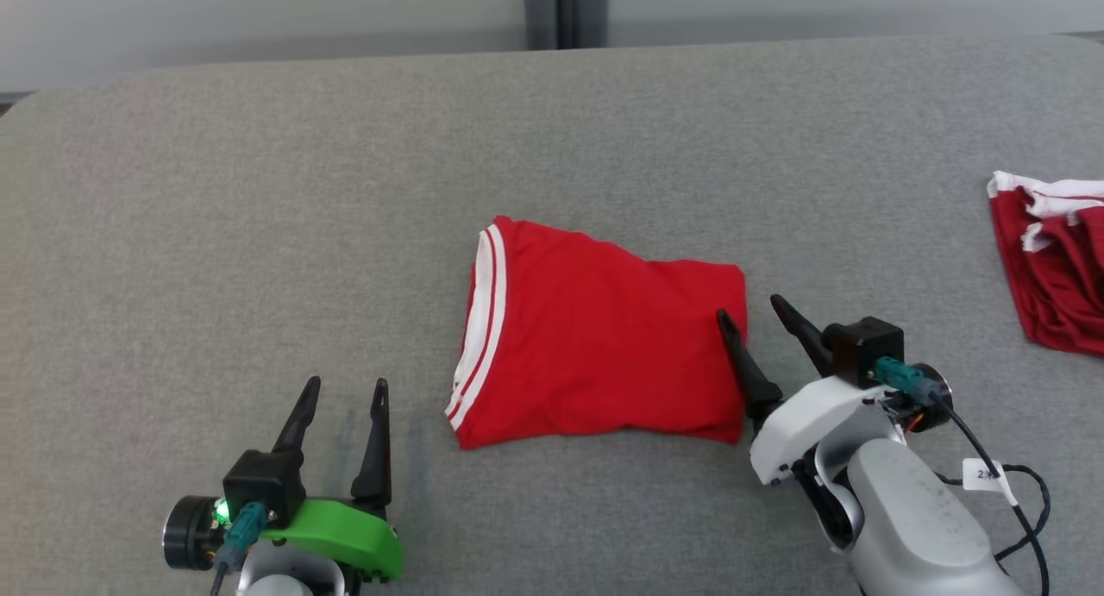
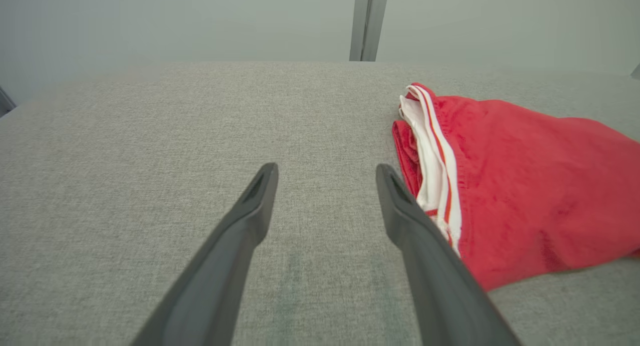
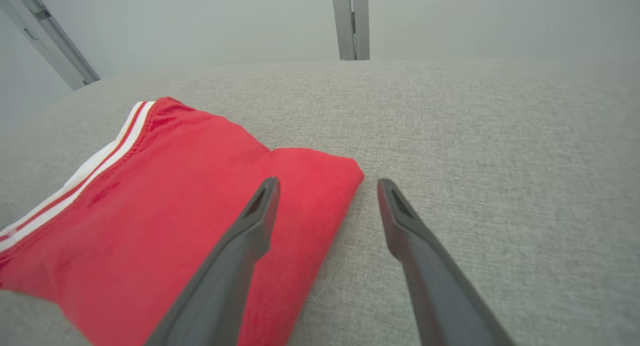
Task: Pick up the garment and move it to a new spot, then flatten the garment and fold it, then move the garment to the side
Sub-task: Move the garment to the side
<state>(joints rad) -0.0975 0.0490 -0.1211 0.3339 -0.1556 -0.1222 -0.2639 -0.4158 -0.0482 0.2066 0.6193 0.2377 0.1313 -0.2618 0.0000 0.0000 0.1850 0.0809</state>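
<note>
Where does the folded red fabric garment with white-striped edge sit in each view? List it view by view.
Head view: the folded red fabric garment lies at the centre.
Left wrist view: garment at the right side.
Right wrist view: garment at the lower left.
Shared landmark: the grey upright post at top centre in all three.

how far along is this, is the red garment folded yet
Done: the red garment lies folded on the grey table. In hand: nothing gripped; the right gripper is open at its right edge, the left gripper open and apart from it. Left: moving it to the side, likely next. Another garment lies at the far right.
</note>
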